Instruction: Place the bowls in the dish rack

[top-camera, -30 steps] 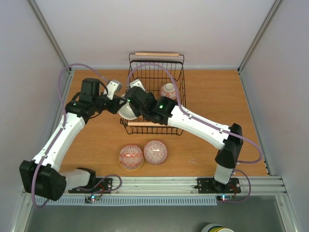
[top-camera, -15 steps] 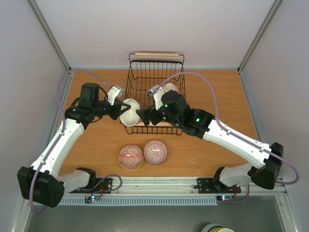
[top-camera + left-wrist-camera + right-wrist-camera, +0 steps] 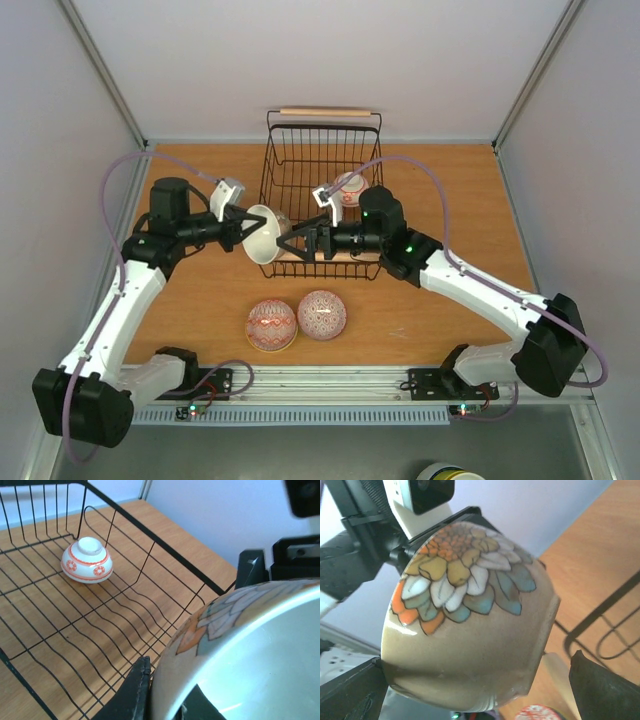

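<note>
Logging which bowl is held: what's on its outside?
The bowl is beige with a flower of orange, yellow, white and blue-grey petals; clearest in the right wrist view.

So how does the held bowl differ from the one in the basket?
The held bowl is beige with a big orange, yellow and blue flower; the rack bowl is white with red-orange rings. The held bowl hangs tipped on its side, rim in the left pincer; the rack bowl sits upside down in the dish rack. Both are small and round.

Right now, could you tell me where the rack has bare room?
Bare: the rack's far and left floor, between its walls and the red-ringed bowl. Crowded: its near-left corner, where left pincer and right pincer flank the held bowl.
</note>
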